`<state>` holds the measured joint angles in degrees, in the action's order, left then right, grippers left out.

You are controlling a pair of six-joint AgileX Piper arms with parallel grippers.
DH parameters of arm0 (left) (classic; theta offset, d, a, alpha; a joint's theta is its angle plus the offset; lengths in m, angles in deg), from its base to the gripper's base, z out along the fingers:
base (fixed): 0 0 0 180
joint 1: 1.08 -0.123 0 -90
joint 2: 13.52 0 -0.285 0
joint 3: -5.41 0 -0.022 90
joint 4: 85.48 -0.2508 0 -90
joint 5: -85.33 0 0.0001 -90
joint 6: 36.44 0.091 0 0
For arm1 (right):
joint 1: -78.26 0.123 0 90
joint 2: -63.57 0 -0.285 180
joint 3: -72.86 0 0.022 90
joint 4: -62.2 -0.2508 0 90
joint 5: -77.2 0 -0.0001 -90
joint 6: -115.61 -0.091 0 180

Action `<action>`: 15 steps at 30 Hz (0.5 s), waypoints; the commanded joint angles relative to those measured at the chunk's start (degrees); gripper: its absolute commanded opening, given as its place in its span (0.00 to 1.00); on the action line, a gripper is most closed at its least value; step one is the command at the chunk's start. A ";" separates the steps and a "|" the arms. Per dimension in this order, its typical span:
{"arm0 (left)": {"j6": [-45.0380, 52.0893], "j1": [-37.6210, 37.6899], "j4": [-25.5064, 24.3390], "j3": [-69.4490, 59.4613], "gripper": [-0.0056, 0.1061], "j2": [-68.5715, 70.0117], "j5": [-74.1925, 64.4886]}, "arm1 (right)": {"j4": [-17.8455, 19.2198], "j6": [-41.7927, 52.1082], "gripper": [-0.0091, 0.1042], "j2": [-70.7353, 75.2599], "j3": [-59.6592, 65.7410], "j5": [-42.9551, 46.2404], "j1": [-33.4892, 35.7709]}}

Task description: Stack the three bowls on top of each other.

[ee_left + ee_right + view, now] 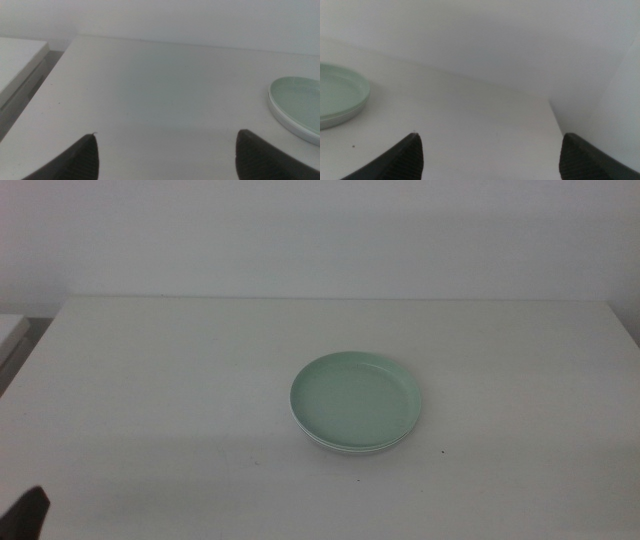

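Note:
A mint green bowl [356,400] lies right of the table's centre, on top of a stack. Below it only a thin pale rim [345,447] shows, and I cannot tell how many bowls lie underneath. The left wrist view shows the green bowl [299,100] off to one side, with the pale rim [292,127] under it. My left gripper [165,152] is open and empty, raised at the table's front left corner [28,515], far from the stack. My right gripper [490,152], out of the middle view, is also open and empty, with the green bowl [337,92] well off to its side.
The white table [180,380] ends at a pale wall at the back. A white ledge [10,330] stands off the table's left edge. A small dark speck [443,450] lies near the stack.

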<state>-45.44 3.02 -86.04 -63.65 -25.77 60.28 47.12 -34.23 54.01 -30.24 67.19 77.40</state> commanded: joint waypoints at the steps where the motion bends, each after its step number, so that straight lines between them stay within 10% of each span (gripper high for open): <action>1: -0.28 -0.04 0.56 -3.59 0.89 4.47 2.02 | 0.40 0.24 0.86 1.77 0.31 0.23 -0.39; 8: 0.16 -0.17 0.56 -8.16 0.89 4.47 8.40 | -0.24 0.24 0.86 1.77 0.31 0.88 -0.39; 15: -0.07 -0.17 0.56 -8.16 0.89 4.47 10.06 | -9.86 0.24 0.86 1.77 0.31 0.88 -0.39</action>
<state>-45.33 2.93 -85.90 -71.81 -21.51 68.92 39.27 -34.23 55.55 -30.14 67.40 77.28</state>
